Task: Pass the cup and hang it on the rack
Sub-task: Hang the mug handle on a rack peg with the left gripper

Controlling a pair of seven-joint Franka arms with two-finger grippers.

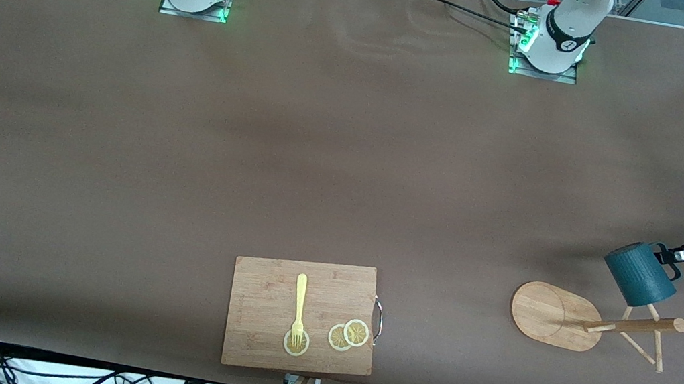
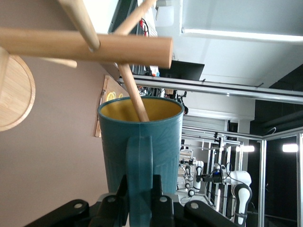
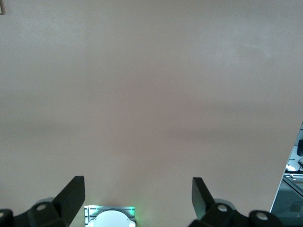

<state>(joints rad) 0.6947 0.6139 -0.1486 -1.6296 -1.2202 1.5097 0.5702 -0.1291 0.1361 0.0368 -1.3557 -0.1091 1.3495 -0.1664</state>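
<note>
At the right edge of the front view, the left gripper (image 1: 671,255) is clamped on the handle of the cup (image 1: 640,273), holding it tipped over the rack (image 1: 594,320). The rack stands at the lower right of that frame, at the left arm's end of the table. In the left wrist view one peg (image 2: 134,94) reaches into the cup's (image 2: 142,146) yellow mouth, with the pole (image 2: 85,46) crossing the top of the frame.

The right gripper (image 3: 137,198) waits with its fingers (image 3: 71,194) spread wide apart over bare table (image 3: 151,94).

At lower centre of the front view a cutting board (image 1: 264,302) carries a yellow fork (image 1: 299,307) and lemon slices (image 1: 349,335).
</note>
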